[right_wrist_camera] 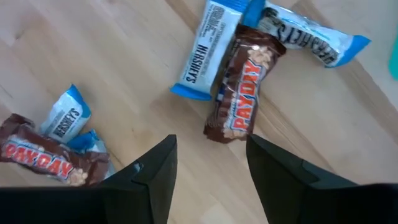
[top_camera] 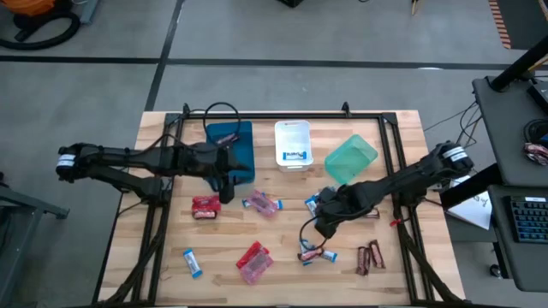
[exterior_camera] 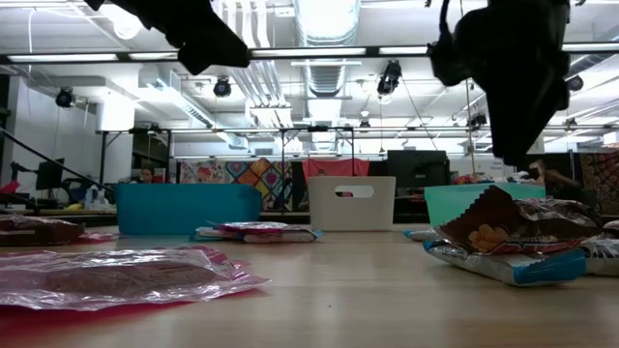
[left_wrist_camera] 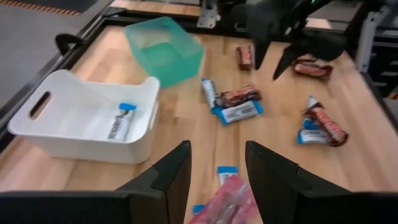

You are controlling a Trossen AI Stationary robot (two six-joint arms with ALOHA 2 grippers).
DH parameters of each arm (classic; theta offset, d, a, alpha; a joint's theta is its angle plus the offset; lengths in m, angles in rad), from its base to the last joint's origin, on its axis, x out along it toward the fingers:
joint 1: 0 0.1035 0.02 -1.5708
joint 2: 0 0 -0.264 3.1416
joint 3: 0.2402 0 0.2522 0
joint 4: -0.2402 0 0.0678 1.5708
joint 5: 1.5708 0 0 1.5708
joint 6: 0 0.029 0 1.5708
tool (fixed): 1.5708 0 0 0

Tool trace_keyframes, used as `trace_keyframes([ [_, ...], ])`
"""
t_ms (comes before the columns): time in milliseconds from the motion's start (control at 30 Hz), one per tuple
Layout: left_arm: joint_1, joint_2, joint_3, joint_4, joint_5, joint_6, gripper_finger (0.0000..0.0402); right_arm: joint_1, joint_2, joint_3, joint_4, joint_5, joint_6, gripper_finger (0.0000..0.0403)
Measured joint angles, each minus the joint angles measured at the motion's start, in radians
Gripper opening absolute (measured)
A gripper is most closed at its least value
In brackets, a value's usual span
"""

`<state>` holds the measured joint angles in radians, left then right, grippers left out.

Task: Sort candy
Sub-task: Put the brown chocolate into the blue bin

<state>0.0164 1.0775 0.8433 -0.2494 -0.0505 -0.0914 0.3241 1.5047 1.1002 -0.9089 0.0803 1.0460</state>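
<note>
Candy lies loose on the wooden table: a red packet (top_camera: 205, 205), a pink packet (top_camera: 261, 203), another red packet (top_camera: 254, 261), a blue-and-white bar (top_camera: 193, 261) and brown bars (top_camera: 370, 257). My left gripper (top_camera: 227, 193) hangs open in front of the blue tray (top_camera: 231, 147), above the pink packet (left_wrist_camera: 229, 200). My right gripper (top_camera: 324, 227) stands open, pointing down over a brown PayDay bar (right_wrist_camera: 244, 93) that rests partly on a blue-and-white Hershey's bar (right_wrist_camera: 205, 50). Neither gripper holds anything.
A white tray (top_camera: 293, 130) holds one blue-and-white bar (left_wrist_camera: 118, 121); a green tray (top_camera: 351, 158) stands tilted to its right. A black frame (top_camera: 282, 115) runs around the table. A second PayDay and Hershey's pair (right_wrist_camera: 46, 140) lies close to the right gripper.
</note>
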Motion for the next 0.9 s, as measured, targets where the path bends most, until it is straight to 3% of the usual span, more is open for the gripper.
trace_keyframes([
  [400,-0.035,0.001,0.0,0.049,-0.002,-0.001,0.0135,-0.004,0.12,-0.001,-0.043,0.018,-0.017,0.0249],
  [900,-0.035,0.091,-0.004,0.104,0.01,-0.008,0.0135,-0.036,0.136,-0.094,0.076,0.034,-0.029,0.0249],
])
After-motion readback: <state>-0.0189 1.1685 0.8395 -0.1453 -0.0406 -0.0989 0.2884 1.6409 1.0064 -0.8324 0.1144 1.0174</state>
